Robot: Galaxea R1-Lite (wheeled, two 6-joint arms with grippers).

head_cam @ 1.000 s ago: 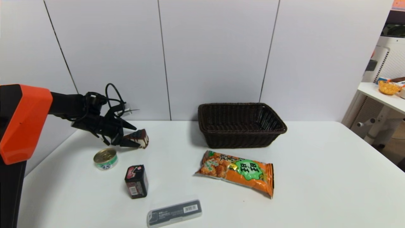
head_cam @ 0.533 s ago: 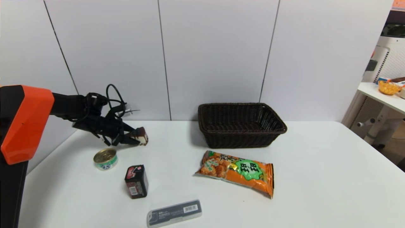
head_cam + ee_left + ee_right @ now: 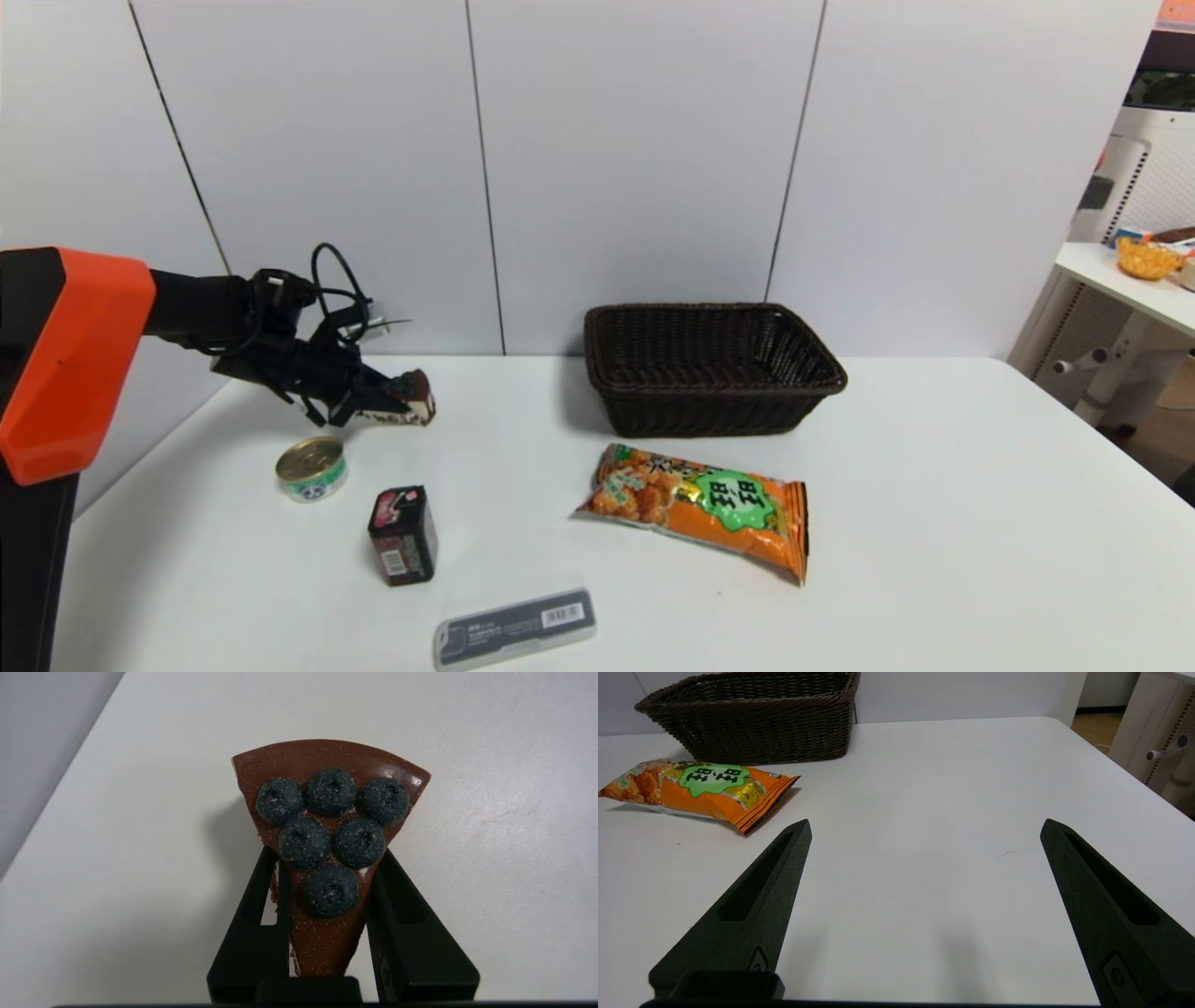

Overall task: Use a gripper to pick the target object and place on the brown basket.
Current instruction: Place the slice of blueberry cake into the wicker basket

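The cake wedge (image 3: pixel 415 397) has chocolate icing over cream sides and sits at the back left of the white table. In the left wrist view the cake wedge (image 3: pixel 327 788) shows several dark berries on top. My left gripper (image 3: pixel 390 407) is shut on its narrow end, one finger on each side, low over the table; it also shows in the left wrist view (image 3: pixel 329 854). I cannot tell whether the wedge still touches the table. The brown basket (image 3: pixel 709 411) stands empty at the back centre, well to the right of the wedge, and also shows in the right wrist view (image 3: pixel 752 732). My right gripper (image 3: pixel 927 823) is open and empty over bare table.
A gold-lidded tin (image 3: pixel 312 469) and a small dark box (image 3: pixel 402 535) stand in front of the left gripper. An orange snack bag (image 3: pixel 700 509) lies in front of the basket. A grey case (image 3: pixel 514 628) lies near the front edge. A side table (image 3: pixel 1134 285) stands at far right.
The left gripper's fingers, open around the cake wedge a second ago, have closed on it. The wedge has shifted slightly back and up.
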